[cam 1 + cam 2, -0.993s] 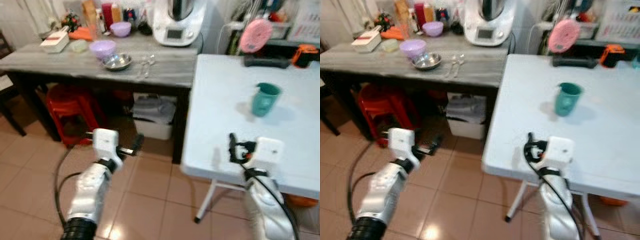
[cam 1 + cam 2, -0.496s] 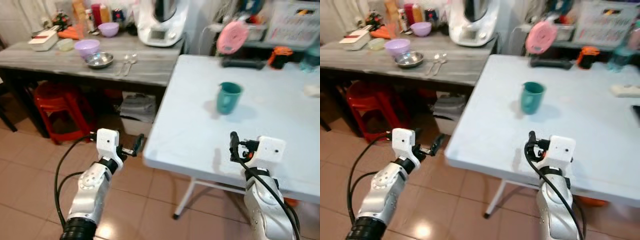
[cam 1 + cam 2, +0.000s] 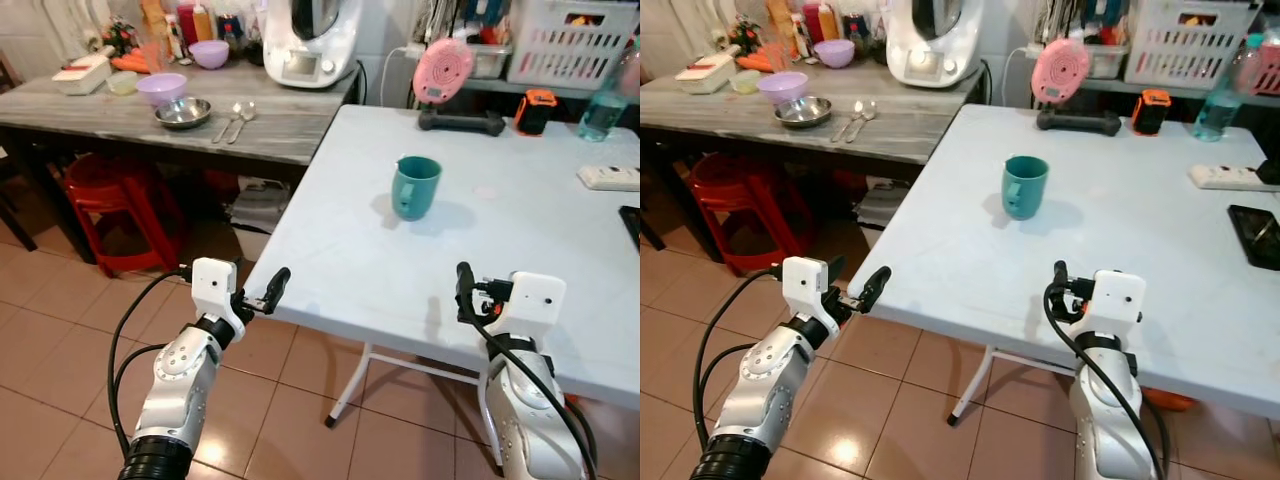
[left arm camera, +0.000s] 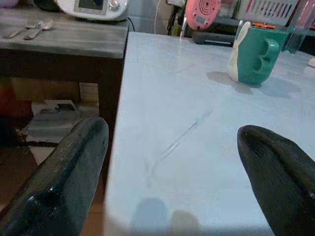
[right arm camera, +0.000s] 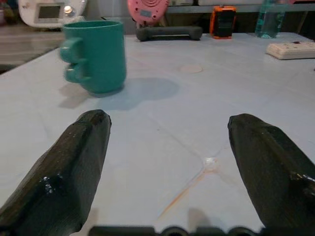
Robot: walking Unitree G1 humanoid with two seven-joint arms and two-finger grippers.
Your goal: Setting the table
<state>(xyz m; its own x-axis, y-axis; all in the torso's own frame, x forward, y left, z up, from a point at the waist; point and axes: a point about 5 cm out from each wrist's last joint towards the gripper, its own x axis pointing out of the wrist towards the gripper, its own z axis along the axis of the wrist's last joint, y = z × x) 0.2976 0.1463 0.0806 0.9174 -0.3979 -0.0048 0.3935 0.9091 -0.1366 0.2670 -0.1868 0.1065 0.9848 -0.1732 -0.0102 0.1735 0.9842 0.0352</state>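
A teal mug (image 3: 414, 187) stands upright in the middle of the white folding table (image 3: 330, 262), handle toward me. My left gripper (image 3: 275, 285) hovers open just off the table's near left edge, facing the mug (image 4: 253, 55). My right gripper (image 3: 465, 291) is open above the table's near edge, with the mug (image 5: 96, 55) ahead of it and nothing between its fingers (image 5: 74, 162). On the grey side table (image 3: 120, 115) to the left are a steel bowl (image 3: 183, 112), a purple bowl (image 3: 162, 88) and two spoons (image 3: 235, 118).
A red stool (image 3: 118, 195) and a box stand under the grey table. A white kitchen machine (image 3: 310, 40) stands on the grey table; a pink fan (image 3: 443, 70), an orange device (image 3: 538, 105), a bottle (image 3: 608, 95), a power strip (image 3: 610, 178) and a phone (image 3: 1258, 235) line the white table's far and right sides.
The whole view has swung toward the white table, which now lies at a slant before me. Both grippers keep the same open pose in the picture.
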